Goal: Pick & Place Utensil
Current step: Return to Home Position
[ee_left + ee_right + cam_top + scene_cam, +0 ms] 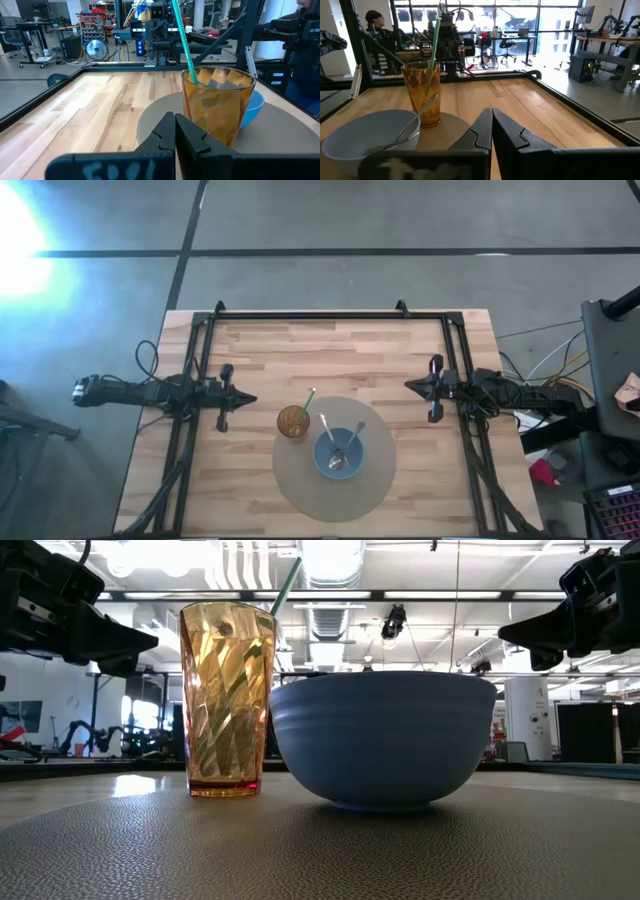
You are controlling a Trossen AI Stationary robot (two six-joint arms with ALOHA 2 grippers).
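A blue bowl stands on a round grey mat and holds two metal utensils that lean on its rim. An amber glass with a green straw stands on the mat beside the bowl, toward the table's left. My left gripper hovers left of the glass, shut, touching nothing. My right gripper hovers right of the bowl, toward the far side, also shut and holding nothing. In the right wrist view a utensil handle rises out of the bowl.
The black frame rails run along the table's far edge and down both sides. Bare wood lies between the grippers and the far rail. A person sits beyond the table in the room.
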